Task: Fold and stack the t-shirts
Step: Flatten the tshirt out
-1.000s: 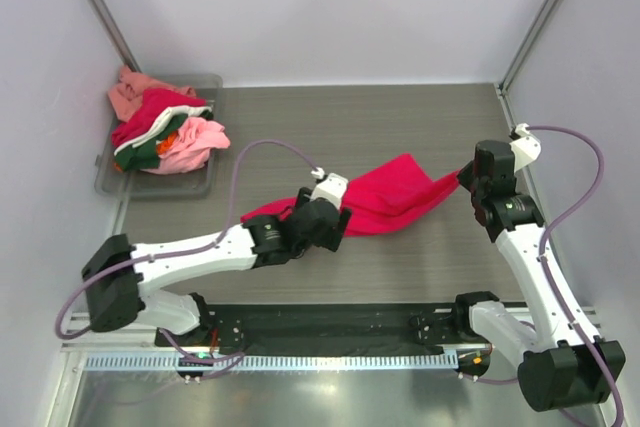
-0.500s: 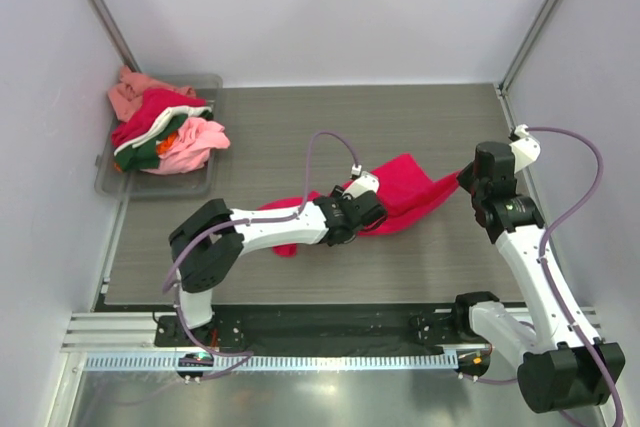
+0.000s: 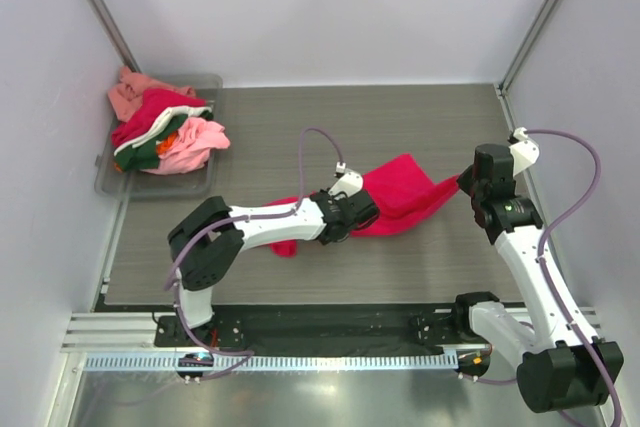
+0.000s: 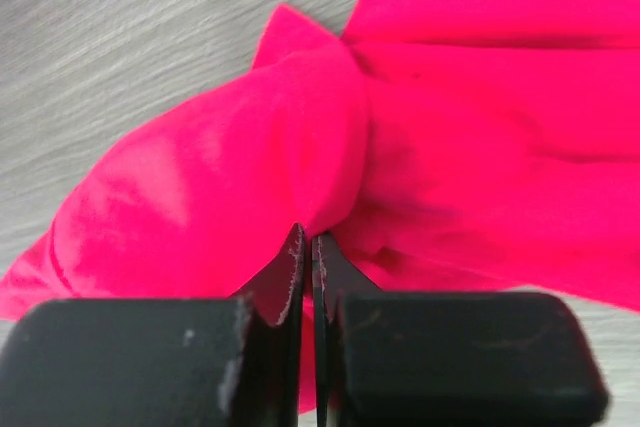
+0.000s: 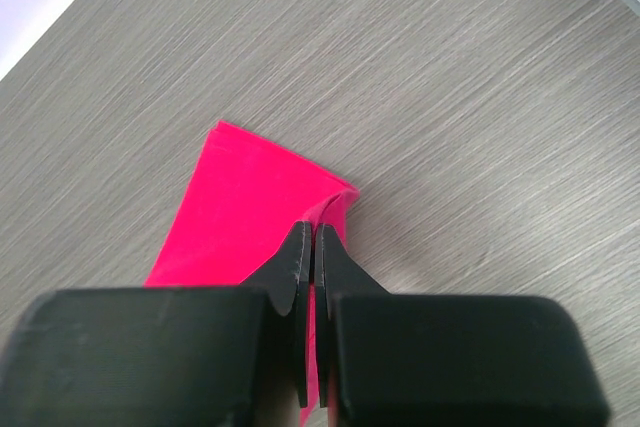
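Observation:
A crimson-red t-shirt (image 3: pixel 405 192) lies crumpled and stretched across the middle of the table. My left gripper (image 3: pixel 365 215) is at its near-left part, shut on a raised fold of the cloth (image 4: pixel 330 147); the left wrist view shows the fingertips (image 4: pixel 307 239) pressed together with red cloth between them. My right gripper (image 3: pixel 463 183) is shut on the shirt's right corner, and the pinched cloth (image 5: pixel 250 212) runs between its closed tips (image 5: pixel 314 235). More t-shirts (image 3: pixel 160 132), pink, red, green, white and orange, are heaped in a bin at the back left.
The grey plastic bin (image 3: pixel 205 183) stands against the left wall. Metal frame posts (image 3: pixel 530 27) rise at the back corners. Bare wood-grain table (image 3: pixel 330 117) lies behind the shirt, and a dark strip (image 3: pixel 320 322) runs along the near edge.
My left gripper came down onto the red shirt and shut on a fold of it. The right gripper stayed shut on the shirt's corner without moving.

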Available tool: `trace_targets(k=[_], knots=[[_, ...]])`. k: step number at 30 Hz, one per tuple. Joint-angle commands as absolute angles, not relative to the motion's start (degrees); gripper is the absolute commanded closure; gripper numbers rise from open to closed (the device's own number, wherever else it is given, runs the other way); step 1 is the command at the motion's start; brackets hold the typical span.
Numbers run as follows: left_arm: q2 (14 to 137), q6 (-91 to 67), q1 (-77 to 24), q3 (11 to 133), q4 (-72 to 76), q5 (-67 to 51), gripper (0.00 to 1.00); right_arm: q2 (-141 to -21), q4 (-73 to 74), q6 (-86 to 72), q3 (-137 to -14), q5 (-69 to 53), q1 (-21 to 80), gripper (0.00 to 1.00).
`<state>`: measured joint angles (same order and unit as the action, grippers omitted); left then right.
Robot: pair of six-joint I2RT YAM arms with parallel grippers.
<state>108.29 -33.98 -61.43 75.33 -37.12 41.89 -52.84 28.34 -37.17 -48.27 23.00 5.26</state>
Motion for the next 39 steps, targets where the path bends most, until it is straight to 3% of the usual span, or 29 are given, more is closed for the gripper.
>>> trace_targets(k=[1,10,16,21,27,30,39], knots=[[101.8,-34.8,-59.9,72.6,-34.9,40.3,1.00,-52.2,26.8,-36.3,-48.3,23.3,4.9,0.99],[83.3,-31.3,-46.2,67.9,-31.6,24.3,1.00,-57.8,25.3,-37.5,-48.5,21.2,4.5,0.99],[73.1,-29.8,-34.3,72.0,-37.6,29.5,1.00,-64.2,24.0,-39.8,-54.6,18.4,3.9,0.99],[70.2,-26.6,-28.4,81.6,-41.1,31.4,1.00,-69.1,26.6,-41.9,-68.7,10.6,-1.9,0.99],[66.6,-24.8,-26.5,97.8,-46.2,35.9,1.00,-70.2,34.1,-41.0,-87.8,7.6,-3.1,0.99],[61.9,-22.2,-26.5,99.1,-43.3,32.7,1.00,-68.9,38.0,-39.7,-94.4,8.5,-3.1,0.99],[49.7,-23.9,-26.5,98.7,-44.6,24.2,1.00,-60.7,44.1,-37.4,-97.4,8.9,-3.1,0.99]])
